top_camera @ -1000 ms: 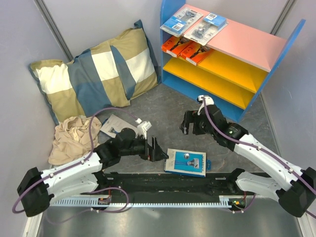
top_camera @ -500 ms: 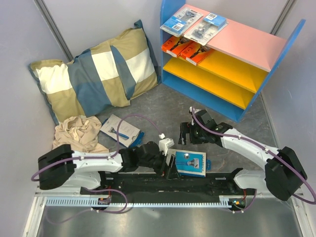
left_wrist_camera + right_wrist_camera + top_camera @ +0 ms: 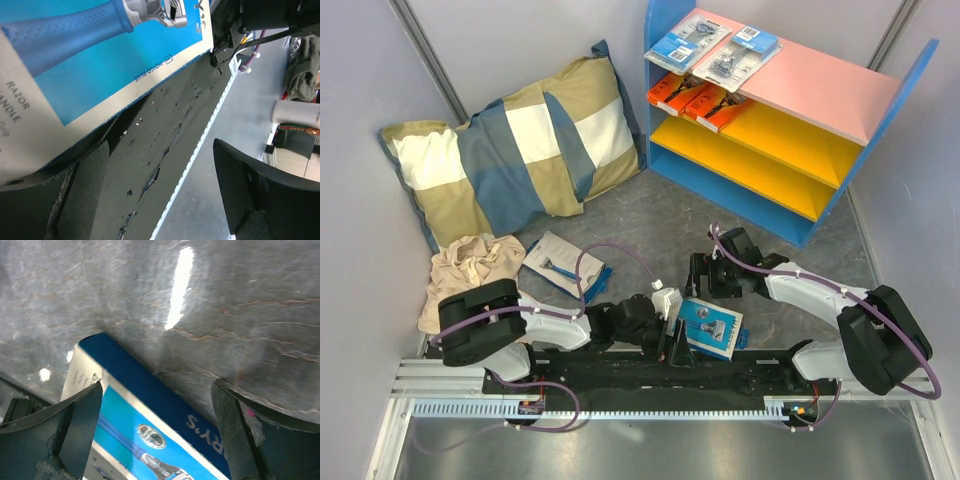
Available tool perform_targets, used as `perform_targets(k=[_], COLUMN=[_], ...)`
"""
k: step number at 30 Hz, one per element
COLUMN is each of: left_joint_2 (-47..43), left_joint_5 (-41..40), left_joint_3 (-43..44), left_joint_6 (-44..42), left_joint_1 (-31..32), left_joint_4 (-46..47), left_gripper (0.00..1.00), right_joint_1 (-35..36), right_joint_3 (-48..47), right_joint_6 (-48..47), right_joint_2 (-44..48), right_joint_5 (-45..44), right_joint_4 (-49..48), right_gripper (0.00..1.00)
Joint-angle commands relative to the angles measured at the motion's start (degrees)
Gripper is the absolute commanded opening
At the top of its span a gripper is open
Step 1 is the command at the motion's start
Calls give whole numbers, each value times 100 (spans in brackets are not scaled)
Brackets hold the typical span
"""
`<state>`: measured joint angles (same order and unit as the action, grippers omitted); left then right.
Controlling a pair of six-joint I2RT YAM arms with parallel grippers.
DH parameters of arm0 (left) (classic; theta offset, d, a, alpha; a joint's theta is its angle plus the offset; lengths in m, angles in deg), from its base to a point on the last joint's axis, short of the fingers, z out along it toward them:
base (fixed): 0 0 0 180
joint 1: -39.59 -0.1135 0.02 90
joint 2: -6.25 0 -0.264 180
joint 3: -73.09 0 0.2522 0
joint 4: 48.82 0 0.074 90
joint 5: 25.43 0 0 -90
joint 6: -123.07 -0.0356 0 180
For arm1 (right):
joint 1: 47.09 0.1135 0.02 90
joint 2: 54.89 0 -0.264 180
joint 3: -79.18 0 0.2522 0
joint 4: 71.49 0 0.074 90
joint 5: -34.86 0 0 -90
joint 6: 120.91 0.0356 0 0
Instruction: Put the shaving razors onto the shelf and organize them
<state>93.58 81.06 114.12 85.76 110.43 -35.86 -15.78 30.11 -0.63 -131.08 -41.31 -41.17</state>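
The shelf [image 3: 820,90] stands at one o'clock. Both arms fold low around the razor box [image 3: 710,327] at six o'clock. The left gripper [image 3: 672,347] gapes at the box's nine o'clock edge, and the right gripper [image 3: 704,276] gapes over its twelve o'clock edge. Bare floor [image 3: 650,215] lies beyond.

The razor box [image 3: 710,327] is blue-and-white, the shelf [image 3: 820,90] blue, pink and yellow-orange, its middle packs [image 3: 692,98] seemingly orange.

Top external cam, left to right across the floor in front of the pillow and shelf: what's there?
Crumpled beige cloth → white razor pack → left end effector → blue razor box. The right end effector overlaps the blue razor box, so it is left out.
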Motion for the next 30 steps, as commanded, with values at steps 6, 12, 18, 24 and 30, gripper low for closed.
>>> perform_targets(k=[6,12,18,24,30], left_joint_2=[-795,-919,-665,-506,-849], left_joint_5=[-955,-700,-524,-217,-435], left_joint_3=[-257,-406,-283,-301,-582], left_joint_6=[365,339,347,488,997], left_joint_1=[-395,-1046,-1152,-1117,-792], left_joint_4=[-184,-238,-185,0,-131], left_gripper=[94,95,95,93,87], right_joint_1=[-11,-11,-11,41,200], right_joint_3=[323,507,735,1184,1615], right_joint_6=[206,373,575,908,1321], right_joint_2=[218,358,771,1281,1878], right_joint_5=[700,1052,1324,1518,1536], right_joint_4=[-267,-250,-65,-30,-30], right_gripper=[98,97,92,81,73])
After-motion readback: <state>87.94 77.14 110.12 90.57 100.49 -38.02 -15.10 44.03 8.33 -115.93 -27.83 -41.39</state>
